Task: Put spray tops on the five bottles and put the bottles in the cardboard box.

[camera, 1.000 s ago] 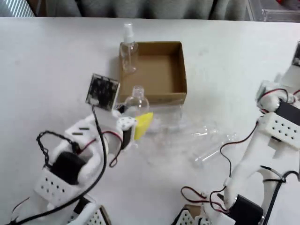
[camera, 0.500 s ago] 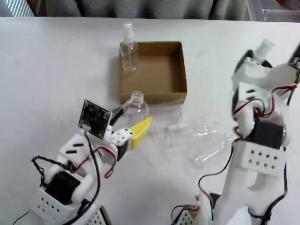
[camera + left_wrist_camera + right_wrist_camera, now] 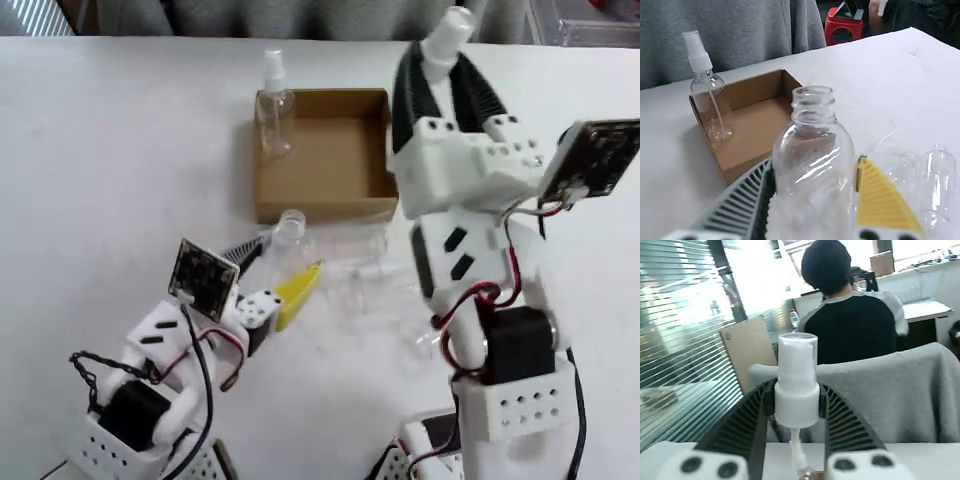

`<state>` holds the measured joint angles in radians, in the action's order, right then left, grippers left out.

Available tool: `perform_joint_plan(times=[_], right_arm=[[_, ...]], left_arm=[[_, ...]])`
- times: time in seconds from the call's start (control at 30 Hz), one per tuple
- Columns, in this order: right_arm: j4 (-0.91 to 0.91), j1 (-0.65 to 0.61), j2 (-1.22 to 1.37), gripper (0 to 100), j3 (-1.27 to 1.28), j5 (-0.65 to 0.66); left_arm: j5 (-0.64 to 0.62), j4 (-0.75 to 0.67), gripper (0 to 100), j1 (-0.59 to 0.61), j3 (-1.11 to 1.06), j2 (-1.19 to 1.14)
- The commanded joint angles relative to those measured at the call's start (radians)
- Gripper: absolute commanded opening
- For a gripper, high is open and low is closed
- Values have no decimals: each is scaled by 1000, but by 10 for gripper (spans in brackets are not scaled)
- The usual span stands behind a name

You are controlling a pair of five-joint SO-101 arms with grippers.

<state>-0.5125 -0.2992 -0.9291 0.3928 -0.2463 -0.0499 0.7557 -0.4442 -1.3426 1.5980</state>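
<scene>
White table (image 3: 120, 120) carries everything here, and the cardboard box (image 3: 330, 150) sits near its middle, open side up, so that bottles can be lowered straight in. We judge its spot between the two arms lets either one reach it.

The right gripper (image 3: 443, 55) is raised high beside the far right corner of the box, its dark ribbed jaws closed around a spray top (image 3: 797, 375). It pinches the top by the collar, nozzle up and dip tube hanging down, which is the attitude needed to drop the tube into a neck.

The left gripper (image 3: 812, 200) sits low on the table just in front of the box. Its grey and yellow jaws clasp the body of an open bottle (image 3: 812, 165) and keep it upright. We read this as a brace: the neck is offered bare and steady so the other arm can press a top onto it without tipping the bottle.

A capped bottle (image 3: 707, 85) stands at the far left corner of the box. From the left wrist view its base seems to rest inside, so we count one bottle as done.

Loose bottles (image 3: 440, 290) of clear plastic lie on their sides on the table between the arms, near the box front. They have no tops on, and we cannot count them surely.
</scene>
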Motion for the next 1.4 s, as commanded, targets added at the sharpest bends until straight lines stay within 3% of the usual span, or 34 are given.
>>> perform_joint_plan(times=[0.0,0.47,1.37], right_arm=[[16,-113,-18,16,-63,-3],[-165,-308,-87,16,-140,-11],[-19,-302,-65,16,58,-72]], left_arm=[[26,-31,158,-8,-8,68],[31,-34,158,-8,-77,163],[31,-34,158,-4,-78,165]])
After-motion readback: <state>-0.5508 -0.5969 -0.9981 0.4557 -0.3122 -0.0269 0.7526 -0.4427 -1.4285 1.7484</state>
